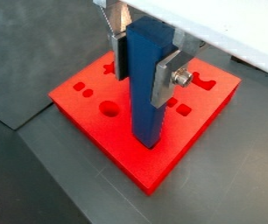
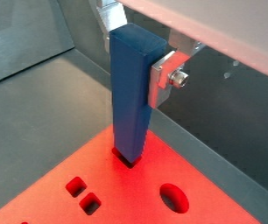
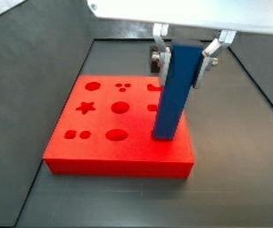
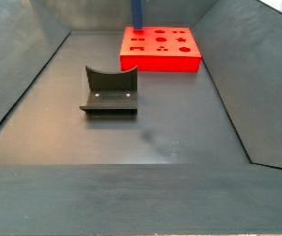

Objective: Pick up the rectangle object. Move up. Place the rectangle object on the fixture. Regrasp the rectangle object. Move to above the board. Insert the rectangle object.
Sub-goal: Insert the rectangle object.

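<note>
Bar (image 1: 146, 83) upright, clamped in the gripper (image 1: 144, 63) over the board (image 1: 89, 109).
Jaws closed on its upper part; its lower end is just over a board cut-out near the surface's far edge; fixture (image 4: 109, 89) well apart.

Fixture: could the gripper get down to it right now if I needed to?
Probably not yet. The fixture stands clear on the floor, but the gripper is shut on the rectangle object, upright at the board.
</note>
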